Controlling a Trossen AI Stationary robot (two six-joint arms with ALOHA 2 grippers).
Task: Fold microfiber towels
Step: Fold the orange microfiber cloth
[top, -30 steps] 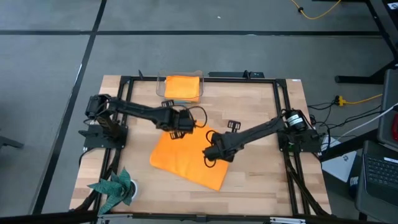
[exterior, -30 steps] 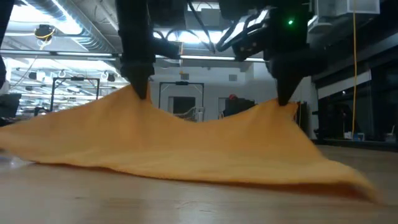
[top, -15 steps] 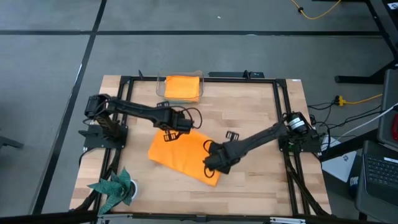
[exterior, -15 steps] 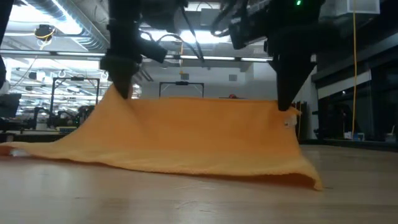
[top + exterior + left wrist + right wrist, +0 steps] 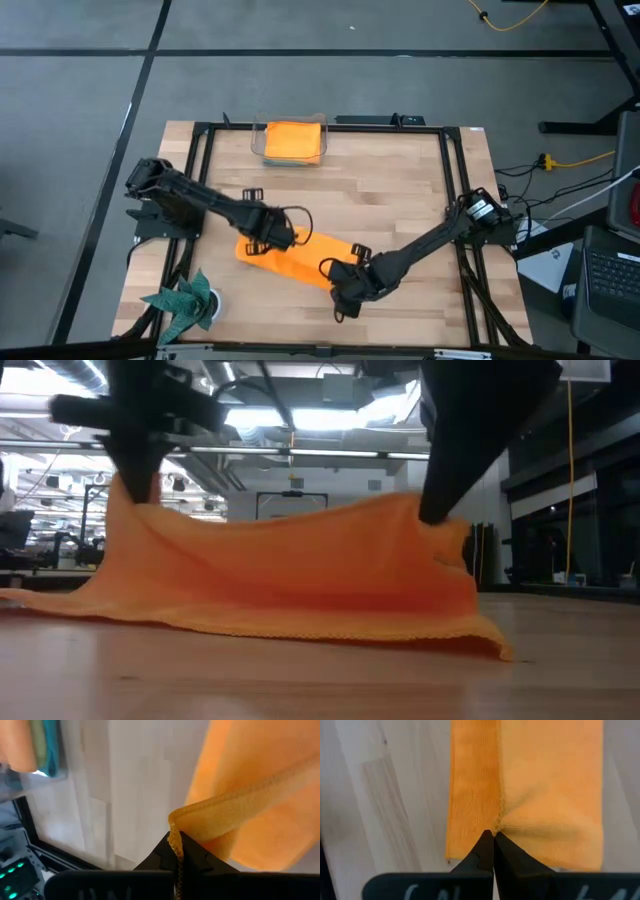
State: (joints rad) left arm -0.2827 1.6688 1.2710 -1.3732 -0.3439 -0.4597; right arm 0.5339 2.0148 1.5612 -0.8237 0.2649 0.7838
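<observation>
L gripper (image 5: 283, 238) was clamped tight on one corner of the orange towel (image 5: 300, 258); R gripper (image 5: 343, 281) was pinched shut on another corner. Towel hung betw. them, lower centre of the high view, its bottom edge dragging on the wood table (image 5: 400, 190). A 2nd orange towel (image 5: 294, 140) lay folded in a clear tray (image 5: 260, 143) at upper centre.

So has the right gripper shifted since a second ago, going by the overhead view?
Yes. The right gripper, shut on the orange towel, has travelled toward the near edge of the table, farther from the clear bin at the far edge.
</observation>
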